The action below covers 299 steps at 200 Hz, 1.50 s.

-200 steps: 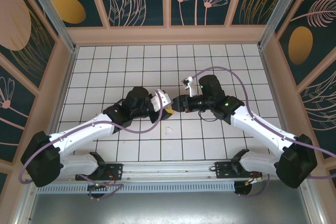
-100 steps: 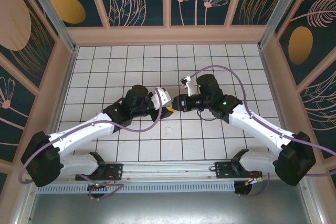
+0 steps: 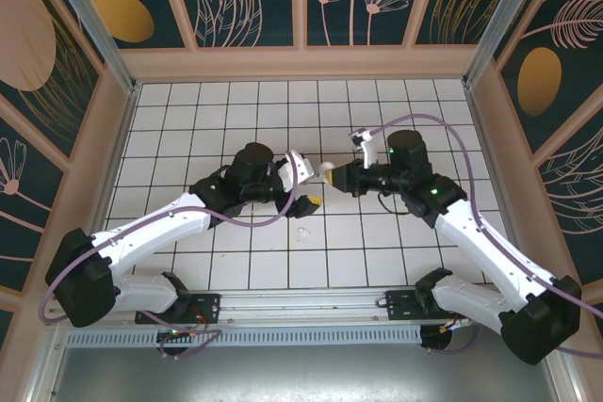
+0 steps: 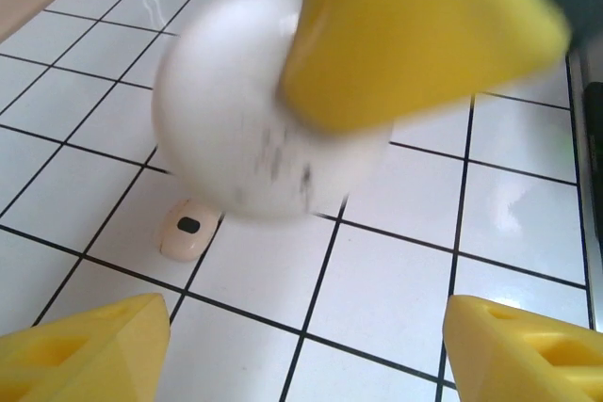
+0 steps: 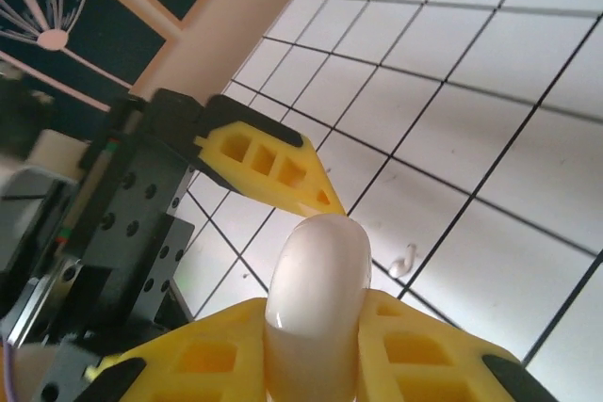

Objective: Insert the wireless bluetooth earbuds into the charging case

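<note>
The white-tiled worktop [image 3: 188, 120] is lying inside beige walls. On it, a small pale bit [image 3: 301, 231] is resting on a tile near the front middle, well apart from the walls. From the left wrist, a pink-beige rounded earbud [image 4: 187, 229] with a dark spot is sitting flat just beside a grout crossing. From the right wrist, what looks like an earbud [image 5: 405, 259], tiny and blurred, is lying near a grout line.

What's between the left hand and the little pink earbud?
The white rounded thing held in the right gripper, seen in the left wrist view, between the left hand and the small pale pink rounded plastic earbud.
</note>
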Motion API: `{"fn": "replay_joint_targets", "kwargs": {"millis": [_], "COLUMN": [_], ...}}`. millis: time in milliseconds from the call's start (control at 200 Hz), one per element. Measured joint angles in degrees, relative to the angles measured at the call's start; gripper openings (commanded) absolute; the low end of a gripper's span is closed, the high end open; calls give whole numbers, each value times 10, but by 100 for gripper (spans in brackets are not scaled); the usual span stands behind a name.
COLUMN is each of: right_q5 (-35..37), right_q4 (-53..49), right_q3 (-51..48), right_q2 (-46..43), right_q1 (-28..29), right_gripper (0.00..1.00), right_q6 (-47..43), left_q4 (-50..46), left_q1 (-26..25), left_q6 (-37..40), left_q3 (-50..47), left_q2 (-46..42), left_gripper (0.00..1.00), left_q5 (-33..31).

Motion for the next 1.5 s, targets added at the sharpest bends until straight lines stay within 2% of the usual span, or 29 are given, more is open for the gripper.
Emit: {"fn": "replay_joint_targets", "kwargs": {"millis": [115,270,591,656,776,976,1221,1356,1496], "right_q5": [-56,-114,-134,-134,-137,-157,-167,-170,-176], "right_q4": [-26,-108,-245,-266,-290,-298,-300,-304,-305], "right_q3": [2,41,114,123,134,134,134,141,144], "right_q2": [-15,5,75,86,92,80,72,81,82], "right_q1": [-36,-40,-40,-40,-40,-39,-23,-14,-12], "right_gripper": [20,20,20,20,19,16,16,17,17], "right_q6": [-84,-215,-414,-440,-483,-558,-602,-611,-617], "left_q4": [-12,-36,-55,-61,-71,-74,-73,-73,-73], "left_q1": [0,0,0,0,0,0,0,0,0], "left_q6": [15,44,106,117,135,139,139,139,135], "left_q3": [1,23,58,58,58,61,63,64,72], "left_q2": [-7,-9,-10,-10,-10,-8,1,6,14], "left_gripper": [73,71,66,64,54,54,51,38,29], "left_q5": [10,38,106,112,123,143,161,165,167]}}
